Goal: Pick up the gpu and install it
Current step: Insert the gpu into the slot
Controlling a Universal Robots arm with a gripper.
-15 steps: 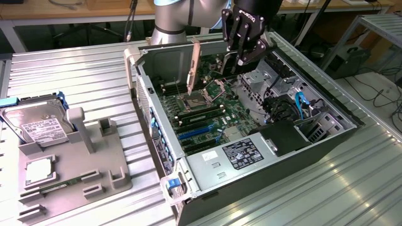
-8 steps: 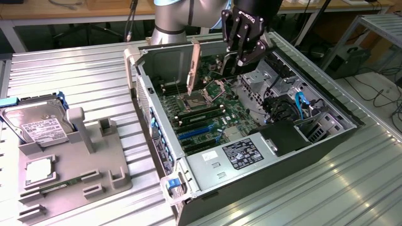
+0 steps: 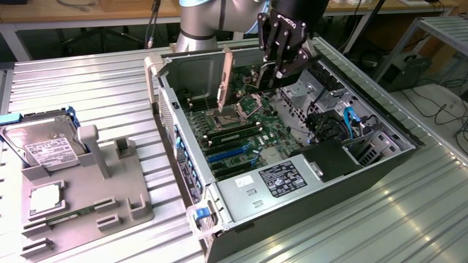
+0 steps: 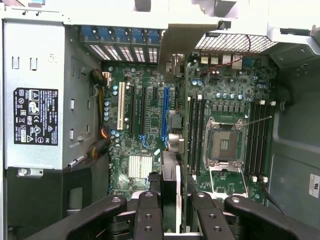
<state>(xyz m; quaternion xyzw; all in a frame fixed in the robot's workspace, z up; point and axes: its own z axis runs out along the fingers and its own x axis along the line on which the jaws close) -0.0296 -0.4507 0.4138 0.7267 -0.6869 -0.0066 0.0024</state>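
Observation:
My gripper (image 3: 277, 71) hangs over the far end of the open computer case (image 3: 183, 164) and is shut on the gpu. The gpu (image 4: 171, 182) is a thin black card seen edge-on between my fingers (image 4: 148, 217). Its pale metal bracket (image 4: 178, 42) points at the case's slotted rear wall. In the exterior view that bracket (image 3: 226, 76) stands upright beside the case wall. The card is held above the motherboard (image 4: 150, 80), between the blue expansion slot (image 4: 164, 112) and the memory slots, apart from the board.
A silver power supply (image 3: 281, 178) fills the near end of the case. The open processor socket (image 4: 223, 145) lies beside the card. On the exterior view's left, a grey fixture (image 3: 87, 192) holds a hard drive (image 3: 44, 145), a processor chip (image 3: 45, 197) and a green memory stick (image 3: 69, 215).

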